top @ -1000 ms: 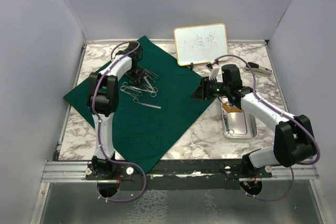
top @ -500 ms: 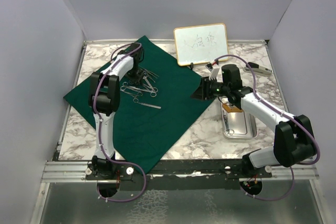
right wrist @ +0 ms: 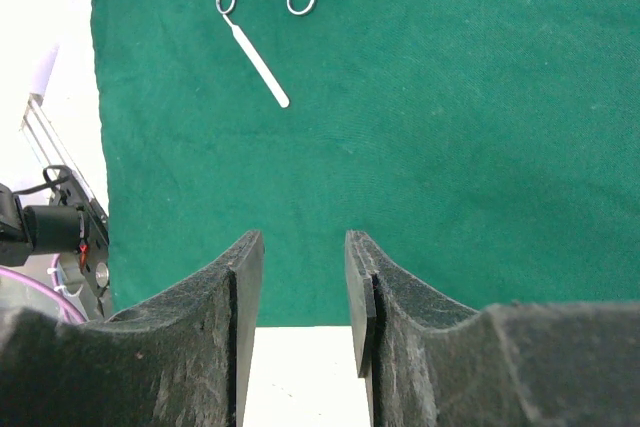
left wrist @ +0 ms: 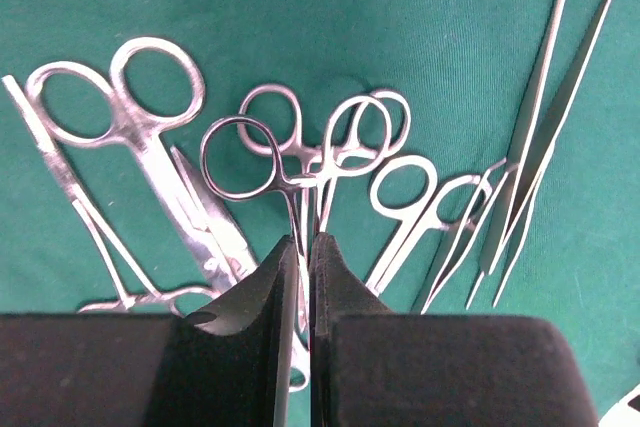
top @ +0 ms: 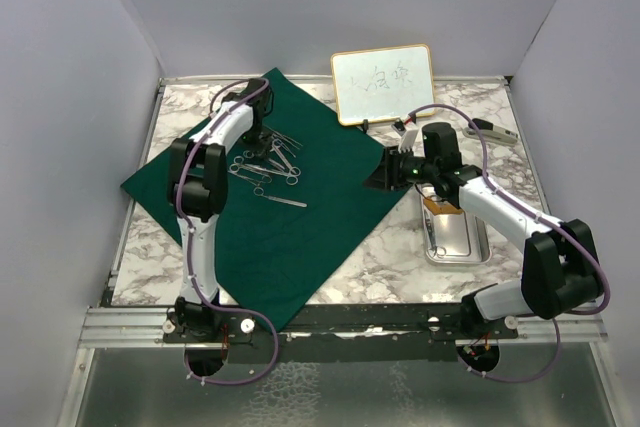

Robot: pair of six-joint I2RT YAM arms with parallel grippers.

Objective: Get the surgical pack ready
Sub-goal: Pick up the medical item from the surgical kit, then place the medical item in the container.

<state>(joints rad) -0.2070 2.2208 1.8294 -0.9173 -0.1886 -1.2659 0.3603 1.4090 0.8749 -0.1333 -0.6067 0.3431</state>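
- Left wrist view: your left gripper (left wrist: 300, 245) is pinched to a slit around a forceps (left wrist: 262, 162) shank, among the instruments (left wrist: 150, 137) near the cloth's (left wrist: 400, 7) far corner.
- Your right gripper (right wrist: 302, 247) stands half-wide and empty over the cloth's right edge.
- The tray (top: 462, 242) lies near the table's (top: 380, 257) right edge.

- Gold-framed whiteboard (top: 382, 84): stands upright at 12 o'clock on the bench, black scribbles on its white face.
- Bench (top: 385, 252): white marble pattern with grey veins.
- Small grey-and-white object (top: 492, 130): lies at 2 o'clock, too small to identify.
- Metal rail (top: 130, 325): runs along the 6 o'clock edge.
- Grey walls (top: 300, 7): enclose three sides.
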